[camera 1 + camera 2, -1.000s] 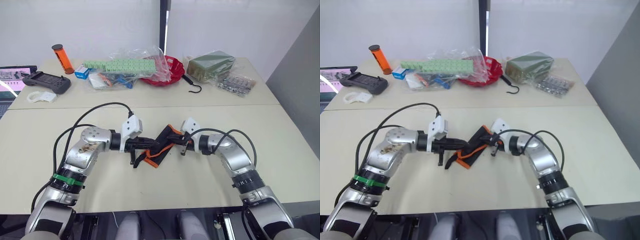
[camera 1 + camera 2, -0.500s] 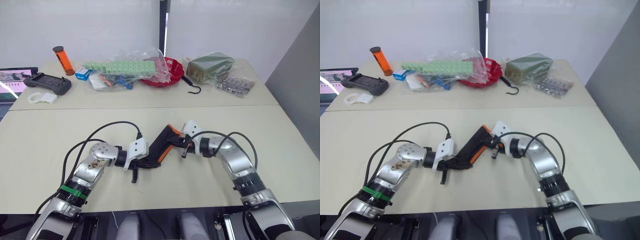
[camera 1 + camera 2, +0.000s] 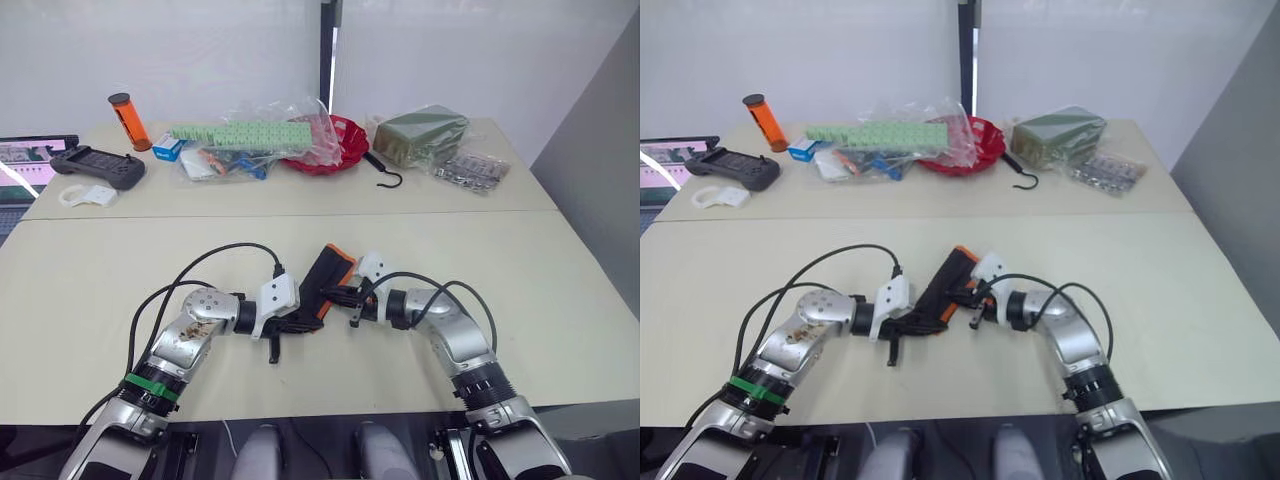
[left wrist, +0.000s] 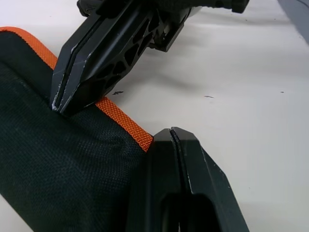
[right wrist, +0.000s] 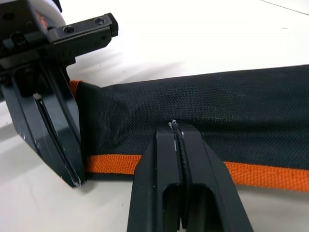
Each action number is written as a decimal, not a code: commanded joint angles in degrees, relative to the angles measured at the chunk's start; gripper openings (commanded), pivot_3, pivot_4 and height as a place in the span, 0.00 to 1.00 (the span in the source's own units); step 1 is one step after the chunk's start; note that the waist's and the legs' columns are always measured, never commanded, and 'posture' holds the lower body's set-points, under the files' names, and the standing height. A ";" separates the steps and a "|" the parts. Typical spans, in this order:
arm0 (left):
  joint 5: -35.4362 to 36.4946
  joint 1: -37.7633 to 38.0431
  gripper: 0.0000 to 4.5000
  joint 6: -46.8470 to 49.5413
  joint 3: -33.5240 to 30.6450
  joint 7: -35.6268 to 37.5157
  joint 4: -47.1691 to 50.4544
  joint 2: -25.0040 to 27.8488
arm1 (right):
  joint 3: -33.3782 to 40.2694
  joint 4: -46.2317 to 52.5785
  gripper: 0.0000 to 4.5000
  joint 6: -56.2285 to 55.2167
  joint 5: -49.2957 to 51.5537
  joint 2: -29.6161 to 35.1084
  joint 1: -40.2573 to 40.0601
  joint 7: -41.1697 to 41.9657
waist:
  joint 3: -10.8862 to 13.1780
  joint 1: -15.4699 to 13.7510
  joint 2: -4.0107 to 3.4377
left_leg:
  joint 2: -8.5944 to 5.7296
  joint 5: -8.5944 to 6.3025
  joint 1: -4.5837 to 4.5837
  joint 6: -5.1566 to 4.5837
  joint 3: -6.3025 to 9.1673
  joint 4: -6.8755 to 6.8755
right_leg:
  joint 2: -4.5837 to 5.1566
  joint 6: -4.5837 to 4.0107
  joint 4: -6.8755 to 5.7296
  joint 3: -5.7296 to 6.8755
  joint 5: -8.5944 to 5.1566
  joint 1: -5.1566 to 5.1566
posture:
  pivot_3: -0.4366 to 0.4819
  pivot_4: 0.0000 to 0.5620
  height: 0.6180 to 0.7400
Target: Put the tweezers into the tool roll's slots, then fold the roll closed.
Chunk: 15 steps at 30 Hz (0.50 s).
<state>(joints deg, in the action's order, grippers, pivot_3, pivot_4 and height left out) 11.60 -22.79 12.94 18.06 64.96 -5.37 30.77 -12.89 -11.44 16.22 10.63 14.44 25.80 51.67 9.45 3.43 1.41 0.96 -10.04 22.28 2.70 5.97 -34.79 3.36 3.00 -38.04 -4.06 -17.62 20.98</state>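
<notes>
Closer together now, the left gripper (image 4: 176, 137) and right gripper (image 5: 175, 126) pinch tight on the folded black tool roll (image 3: 325, 283).

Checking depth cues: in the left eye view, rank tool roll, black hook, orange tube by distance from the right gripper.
1. tool roll: at the right gripper, pinched.
2. black hook: far side of the table, ahead and slightly right.
3. orange tube: far left corner.

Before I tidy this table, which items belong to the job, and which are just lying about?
Job: black fabric tool roll with orange trim, pinched by left gripper and right gripper.
Lying about: red bowl, black hook, orange tube, black controller.
</notes>
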 commanded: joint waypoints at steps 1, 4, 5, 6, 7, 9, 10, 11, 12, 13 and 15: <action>-3.63 1.75 0.01 3.66 1.78 -2.08 -3.58 0.60 | -1.19 -2.90 0.00 -1.88 -1.41 -1.36 1.03 -1.08 | -0.02 0.07 -0.03 | 0.00 0.00 -0.02 0.00 0.00 0.00 | 0.00 0.01 0.00 0.00 0.00 -0.01 | 0.48 0.27 1.00; -3.05 2.63 0.01 5.15 1.61 -2.27 -2.39 0.86 | -1.73 -7.97 0.00 -3.07 -4.75 -0.76 1.53 -3.72 | -0.05 0.31 -0.05 | 0.02 0.00 -0.16 0.00 0.00 0.02 | -0.02 0.02 0.01 0.00 -0.02 -0.16 | 0.48 0.27 1.00; -2.98 2.80 0.01 5.95 1.50 -2.48 -2.12 1.01 | -2.00 -10.52 0.00 -3.22 -6.10 -0.71 2.10 -5.13 | -0.06 0.44 -0.08 | 0.04 0.00 -0.26 0.00 0.00 0.04 | -0.02 0.03 0.02 0.00 -0.03 -0.26 | 0.48 0.27 1.00; -3.02 2.91 0.01 6.74 1.35 -2.76 -2.04 1.24 | -2.50 -12.74 0.00 -4.54 -7.34 -0.61 2.57 -5.84 | -0.07 0.62 -0.09 | 0.04 0.00 -0.39 0.00 0.00 0.06 | -0.02 0.03 0.02 0.00 -0.04 -0.40 | 0.48 0.27 1.00; -3.10 2.93 0.01 7.32 1.07 -3.17 -2.30 1.48 | -2.48 -14.97 0.00 -5.47 -8.01 -0.75 3.17 -6.78 | -0.11 0.68 -0.07 | 0.05 -0.01 -0.62 0.00 0.00 0.07 | -0.03 0.03 0.04 0.00 -0.08 -0.61 | 0.48 0.27 1.00; -2.98 2.94 0.01 8.43 0.49 -3.69 -2.92 2.01 | -1.12 -19.40 0.00 -6.73 -8.24 -1.45 5.02 -9.85 | -0.21 0.75 -0.02 | 0.10 -0.01 -1.01 0.02 -0.01 0.14 | -0.06 -0.16 0.05 0.00 -0.31 -0.90 | 0.48 0.27 1.00; -2.80 2.94 0.01 8.73 0.23 -3.73 -3.08 2.23 | -0.48 -21.44 0.00 -7.27 -8.50 -1.69 6.21 -11.56 | -0.24 0.81 -0.03 | 0.15 -0.01 -1.13 0.02 -0.02 0.16 | -0.11 -0.21 0.04 -0.01 -0.33 -0.97 | 0.48 0.27 1.00; -2.62 2.99 0.01 8.90 0.07 -3.70 -3.04 2.40 | -0.03 -23.11 0.00 -7.75 -8.72 -1.81 7.20 -13.04 | -0.25 0.86 -0.04 | 0.21 -0.02 -1.19 0.02 -0.01 0.18 | -0.16 -0.23 0.02 -0.02 -0.33 -0.99 | 0.48 0.27 1.00; -2.34 3.32 0.01 9.15 -0.16 -3.72 -2.60 2.56 | 0.65 -24.54 0.00 -8.11 -8.72 -1.87 8.00 -14.61 | -0.27 0.83 -0.08 | 0.25 -0.01 -1.23 0.02 -0.01 0.20 | -0.20 -0.29 -0.01 -0.02 -0.32 -0.99 | 0.48 0.27 1.00; -2.05 3.75 0.01 9.54 -0.36 -3.82 -2.01 2.64 | 1.30 -25.69 0.00 -8.56 -8.54 -1.88 8.61 -15.87 | -0.33 0.80 -0.14 | 0.32 -0.01 -1.24 0.02 0.00 0.21 | -0.27 -0.37 -0.03 -0.02 -0.29 -0.98 | 0.48 0.27 1.00; -1.59 4.81 0.01 10.26 -0.69 -4.04 -0.71 2.74 | 2.51 -27.43 0.00 -9.72 -8.19 -1.76 9.55 -17.96 | -0.44 0.55 -0.34 | 0.50 -0.01 -1.21 0.01 0.02 0.22 | -0.46 -0.48 -0.03 -0.01 -0.28 -0.93 | 0.48 0.27 1.00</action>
<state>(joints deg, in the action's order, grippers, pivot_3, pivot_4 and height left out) 11.64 -20.92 19.80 16.20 61.24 -3.58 31.70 -11.64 -33.79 5.41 4.95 11.50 36.71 37.58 9.01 3.99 1.07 1.47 -10.05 21.09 2.71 5.99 -34.57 2.88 2.47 -38.07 -4.08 -17.92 20.07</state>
